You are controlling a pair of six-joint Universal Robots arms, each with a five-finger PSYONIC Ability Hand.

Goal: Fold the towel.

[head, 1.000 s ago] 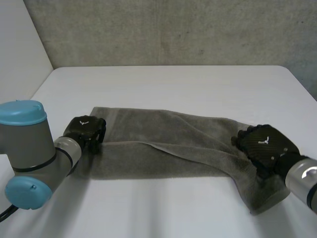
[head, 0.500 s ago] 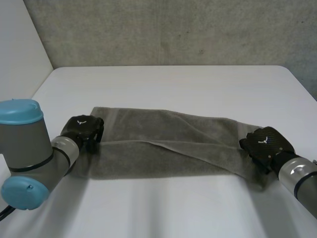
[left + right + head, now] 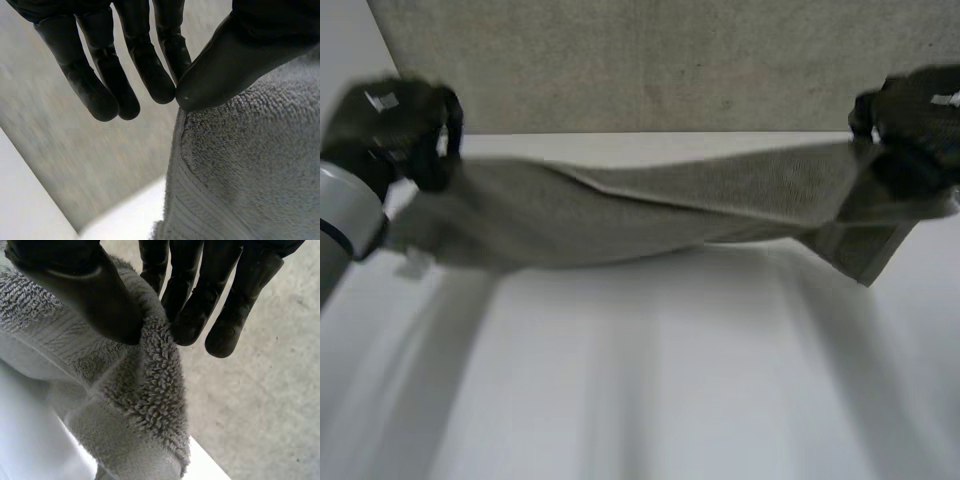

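Above table (image 3: 650, 390), towel (image 3: 650, 212) between hands (image 3: 395, 130) (image 3: 912, 125) (pinched ends)

Head camera looks down from behind; wrist cameras sit close on the shared towel (image 3: 650, 205).

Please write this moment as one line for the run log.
left hand: pinching towel end | right hand: pinching other end | towel: stretched between both, middle sagging

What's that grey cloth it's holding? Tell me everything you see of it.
It is a grey terry towel with looped pile and a flat woven band near its end. It is stretched sideways over the white table, sagging and creased in the middle. The left robot hand pinches one end, the right robot hand the other, where a corner droops.
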